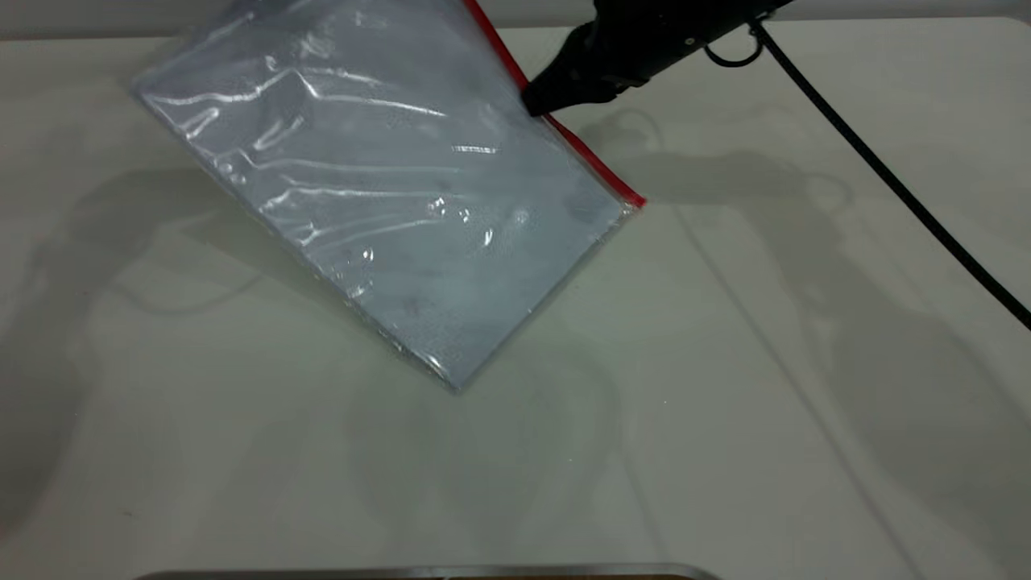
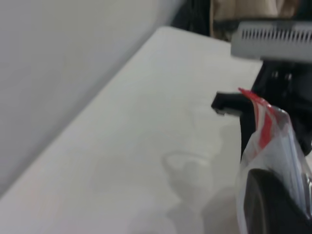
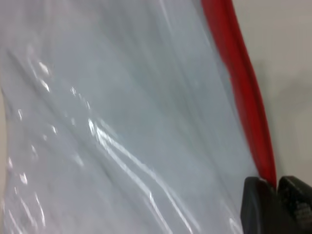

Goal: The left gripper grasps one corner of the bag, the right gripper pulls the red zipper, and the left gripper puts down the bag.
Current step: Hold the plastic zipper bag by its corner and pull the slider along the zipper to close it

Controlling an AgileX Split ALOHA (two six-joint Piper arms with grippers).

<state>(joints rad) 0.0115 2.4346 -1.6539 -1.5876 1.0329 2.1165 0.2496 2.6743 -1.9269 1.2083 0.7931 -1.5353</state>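
The bag (image 1: 403,209), a clear pouch with pale sheets inside, hangs tilted; its near corner touches the table and its far end rises out of the exterior view. The red zipper (image 1: 580,145) runs along its right edge. My right gripper (image 1: 536,103) is shut on that red strip about midway, and the right wrist view shows its jaws (image 3: 279,187) pinching the strip (image 3: 239,83). My left gripper is outside the exterior view. In the left wrist view its black jaw (image 2: 273,200) shows through the wrinkled corner (image 2: 258,105) with the red strip's end, shut on it.
The white table (image 1: 725,403) stretches around the bag. The right arm's black cable (image 1: 886,173) crosses the table's far right. A metal edge (image 1: 419,572) lies along the front. A grey wall (image 2: 58,73) borders the table behind the left gripper.
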